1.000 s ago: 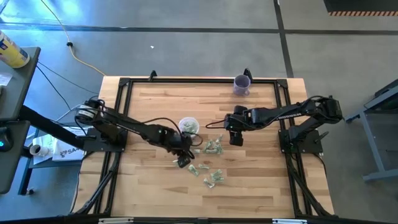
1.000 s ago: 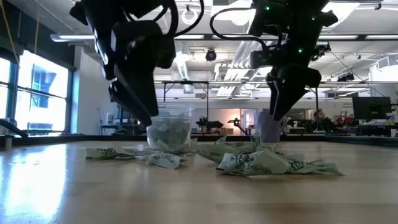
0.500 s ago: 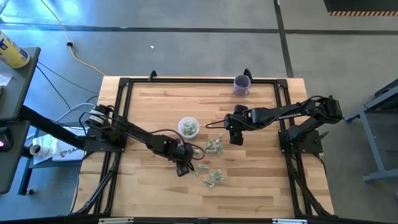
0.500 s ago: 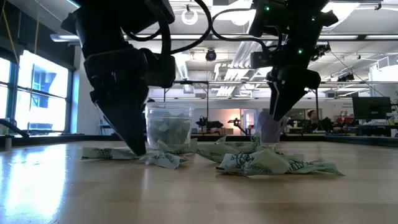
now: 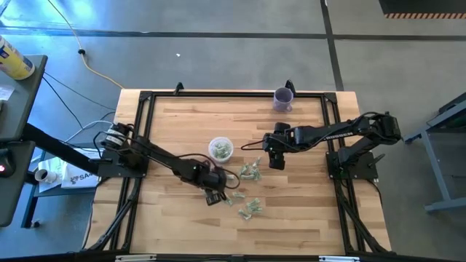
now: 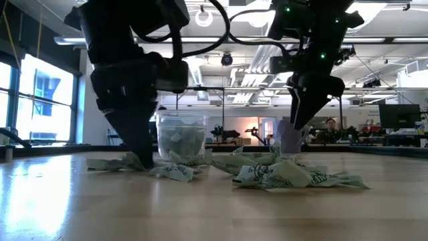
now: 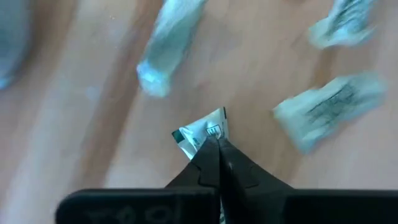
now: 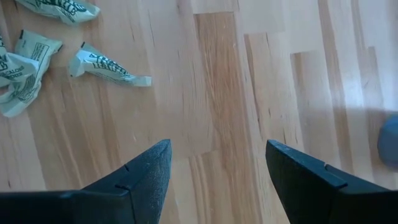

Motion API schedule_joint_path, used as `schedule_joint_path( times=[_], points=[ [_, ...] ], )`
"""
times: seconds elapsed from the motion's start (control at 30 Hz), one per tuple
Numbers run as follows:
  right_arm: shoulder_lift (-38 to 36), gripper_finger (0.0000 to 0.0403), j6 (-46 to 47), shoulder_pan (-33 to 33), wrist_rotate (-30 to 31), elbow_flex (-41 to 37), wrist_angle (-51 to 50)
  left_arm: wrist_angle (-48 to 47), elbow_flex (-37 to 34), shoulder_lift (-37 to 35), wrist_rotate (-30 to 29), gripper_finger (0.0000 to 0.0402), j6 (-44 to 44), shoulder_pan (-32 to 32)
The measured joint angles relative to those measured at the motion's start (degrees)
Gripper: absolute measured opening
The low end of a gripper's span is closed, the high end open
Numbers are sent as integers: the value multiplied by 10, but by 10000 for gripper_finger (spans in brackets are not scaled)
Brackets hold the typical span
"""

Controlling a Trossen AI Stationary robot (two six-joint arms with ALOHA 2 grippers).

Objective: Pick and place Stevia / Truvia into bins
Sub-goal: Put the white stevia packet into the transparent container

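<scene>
Several green-and-white Stevia packets [image 5: 251, 172] lie scattered flat on the wooden table, right of and nearer than the translucent round cup [image 5: 220, 149], which holds some packets. My left gripper [image 5: 212, 195] is down at the table near the cup's near side, shut on one packet [image 7: 202, 130]. My right gripper [image 5: 277, 161] hangs open above the table, right of the pile, with nothing between its fingers [image 8: 146, 171]. My left gripper pinches a crumpled packet by its edge [image 7: 210, 135] between its two fingertips. The fingers come steeply from above. The rest of the packet sticks out past the tips, and in the low view it lies at table level [image 6: 110, 164].
A purple mug [image 5: 282, 98] stands at the table's far edge. More packets lie near the table's middle front [image 5: 251, 209] and in front of the right gripper [image 8: 106, 65]. A black frame [image 5: 145, 102] runs round the tabletop.
My left gripper has sunk to the table and shifted a little toward the near edge, away from the cup, and has shut on a packet lying there. My right gripper has kept still.
</scene>
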Motion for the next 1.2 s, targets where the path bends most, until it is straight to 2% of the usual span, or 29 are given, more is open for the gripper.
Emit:
schedule_joint_path(
  times=[0.23, 0.3, 0.47, 0.57, 0.67, 0.73, 0.87, 1.0, 1.1, 1.2],
  points=[
    [0, 252, -4, 0, 7, 0, 0, -120, 49, -80, -30, 20, 40, 11],
    [0, 252, -4, 0, 12, 0, 0, -143, 61, -107, -54, 20, 45, 21],
    [0, 252, -7, 0, 15, 0, -1, -133, 81, -169, -117, 20, 97, 83],
    [0, 252, -7, 0, 16, 0, 2, -108, 80, -166, -105, 20, 148, 138],
    [0, 252, -1, 0, 19, 0, 3, -70, 77, -142, -41, 23, 179, 188],
    [0, 252, 6, 1, 19, 0, 2, -93, 69, -121, -17, 44, 173, 209],
    [0, 252, 30, 2, 16, 0, -10, -120, 70, -105, 23, 128, 141, 226],
    [0, 252, 38, 2, 13, 0, -13, -115, 71, -107, 20, 191, 111, 226],
    [0, 252, 34, 2, 16, 0, -8, -109, 73, -109, 25, 198, 113, 226],
    [0, 252, 34, 2, 19, 0, -1, -109, 72, -96, 27, 180, 121, 226]
  ],
)
